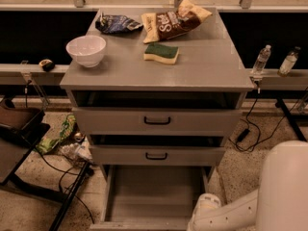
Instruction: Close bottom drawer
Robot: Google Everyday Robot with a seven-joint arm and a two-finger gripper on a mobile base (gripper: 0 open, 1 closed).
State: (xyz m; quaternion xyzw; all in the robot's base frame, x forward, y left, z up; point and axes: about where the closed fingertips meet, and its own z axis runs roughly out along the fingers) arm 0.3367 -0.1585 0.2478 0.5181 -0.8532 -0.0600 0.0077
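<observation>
Because the bottom drawer (pixel 154 191) stands pulled well out from under the front edge of the bench (pixel 207 66), with its bare grey floor open to me and its front panel at the lower limit of my view, I have the white arm (pixel 250 211) reaching in low from my right. The gripper (pixel 201 219) sits beside the drawer's front right corner, which I judge to be where a closing push has to start. The gripper is fairly wide open, but I cannot tell whether it touches the panel. Above it, the middle drawer (pixel 156 155) and the top drawer (pixel 156 121) each sit slightly proud with a dark gap over them, so I reckon the push must stay low, clear of their black handles. On the bench top, a white bowl (pixel 86 50) rests near the front left corner and a sponge (pixel 161 53) lies toward the middle. A brown snack bag (pixel 175 20) lies along the back edge and a blue bag (pixel 117 23) by the back left corner. None overhangs the front edge, so I expect a gentle push to leave them alone. Past the right edge, water bottles (pixel 261 60) stand on a ledge.
</observation>
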